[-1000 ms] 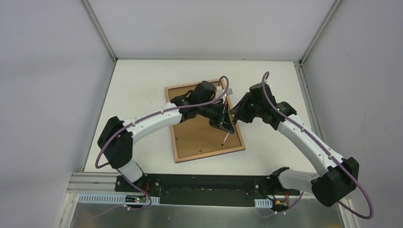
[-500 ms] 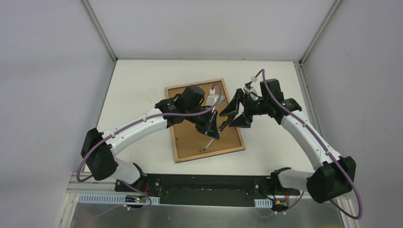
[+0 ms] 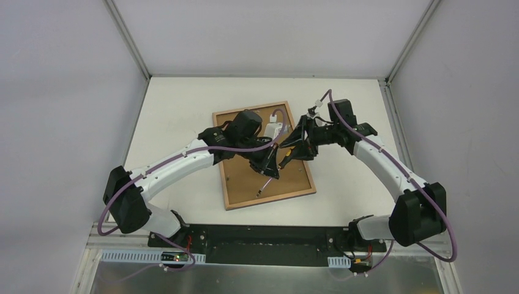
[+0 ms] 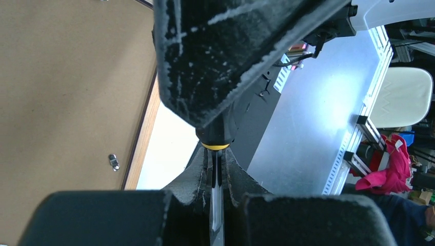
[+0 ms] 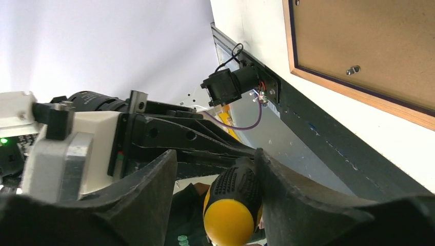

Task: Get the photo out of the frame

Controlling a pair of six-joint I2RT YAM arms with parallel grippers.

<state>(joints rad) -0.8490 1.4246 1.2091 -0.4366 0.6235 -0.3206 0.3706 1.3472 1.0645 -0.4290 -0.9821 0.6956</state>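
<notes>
The frame (image 3: 243, 185) lies face down on the table, its brown backing board up inside a light wood rim. The photo is hidden under the board. My left gripper (image 3: 270, 165) hovers over the frame's right half, shut on the metal shaft of a screwdriver (image 3: 264, 185); the left wrist view shows the shaft (image 4: 217, 184) clamped between the jaws. My right gripper (image 3: 292, 150) is open around the screwdriver's black-and-yellow handle (image 5: 232, 210), which touches one finger (image 5: 287, 195). A gap shows on the handle's other side.
Small metal turn clips (image 4: 113, 162) sit on the backing board near the rim, one also in the right wrist view (image 5: 352, 69). The dark base rail (image 3: 257, 236) runs along the table's near edge. Both grippers meet above the frame's right side.
My left gripper has shifted down and left over the frame with the screwdriver. My right gripper has opened wider around the handle.
</notes>
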